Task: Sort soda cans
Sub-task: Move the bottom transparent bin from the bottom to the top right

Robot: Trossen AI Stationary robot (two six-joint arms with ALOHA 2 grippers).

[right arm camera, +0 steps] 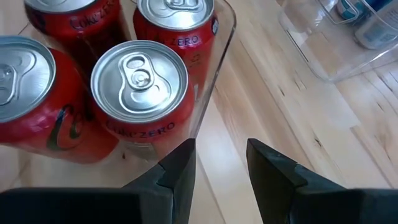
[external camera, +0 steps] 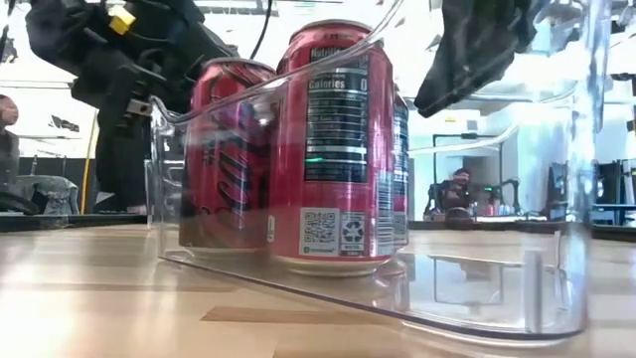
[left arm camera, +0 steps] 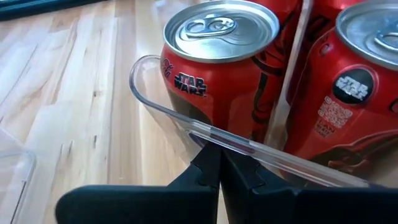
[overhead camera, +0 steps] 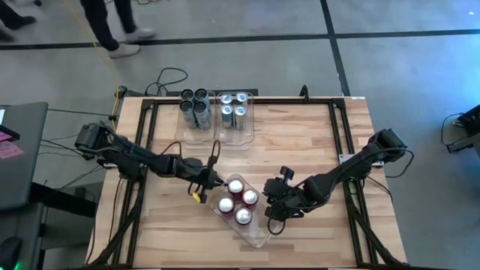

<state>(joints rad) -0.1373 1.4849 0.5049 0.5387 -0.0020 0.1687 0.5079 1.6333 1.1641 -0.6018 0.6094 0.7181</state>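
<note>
Several red soda cans (overhead camera: 236, 201) stand upright in a clear plastic bin (overhead camera: 259, 236) that lies slantwise on the wooden table, near its middle. My left gripper (overhead camera: 205, 186) is shut at the bin's left end; its wrist view shows the nearest red can (left arm camera: 217, 56) just behind the bin's rounded rim (left arm camera: 149, 68). On the bin's right side my right gripper (overhead camera: 271, 204) is open and tipped downward, its fingers just outside the clear wall (right arm camera: 221, 50), with a red can (right arm camera: 140, 87) inside it. The low view shows the cans (external camera: 333, 139) through the bin's wall. My left gripper has its shut fingertips (left arm camera: 211, 158) against the outside of the bin's end wall, just under the rim (left arm camera: 230, 142). It comes nearly level from the table's left. The bin stands flat on the table. My right gripper: I cannot tell whether its finger (right arm camera: 183, 162) touches the bin's wall.
At the far edge stand two more clear bins, one with dark grey cans (overhead camera: 193, 106), one with silver and blue cans (overhead camera: 234, 109). Cables (overhead camera: 169, 79) lie beyond the far left corner. A person's legs (overhead camera: 112, 30) show on the floor beyond. Bare wood lies at the near left (overhead camera: 172, 240).
</note>
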